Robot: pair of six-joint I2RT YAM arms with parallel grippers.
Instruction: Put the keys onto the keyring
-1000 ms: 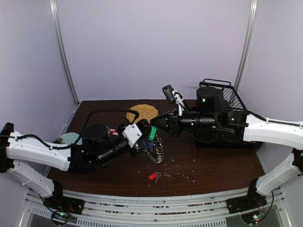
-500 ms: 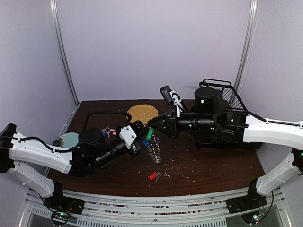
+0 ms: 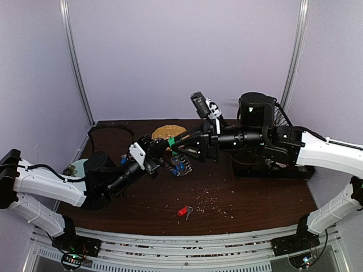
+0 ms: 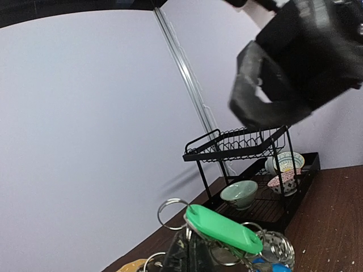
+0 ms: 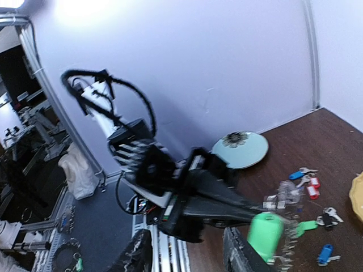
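Observation:
My left gripper (image 3: 160, 149) is shut on the keyring (image 3: 180, 165), a bunch of wire rings and small keys held above the table. In the left wrist view the closed fingers (image 4: 190, 252) pinch the rings just under a green-tagged key (image 4: 224, 229) that lies on top of the bunch. My right gripper (image 3: 176, 148) faces the left one and is open. In the right wrist view its two fingers stand apart with nothing between them, and the green tag (image 5: 265, 235) is just right of the right finger (image 5: 241, 255). A red-tagged key (image 3: 182, 211) lies on the table in front.
Several loose tagged keys (image 5: 309, 190) lie on the table behind the left arm, near a pale blue plate (image 3: 79, 167). A yellow-orange plate (image 3: 169, 131) sits at the back. A black dish rack (image 4: 249, 150) with bowls (image 4: 238, 194) stands at the right. Crumbs dot the wood.
The right gripper has opened and no longer pinches the green tag. Both grippers and the keyring have moved up, back and to the left.

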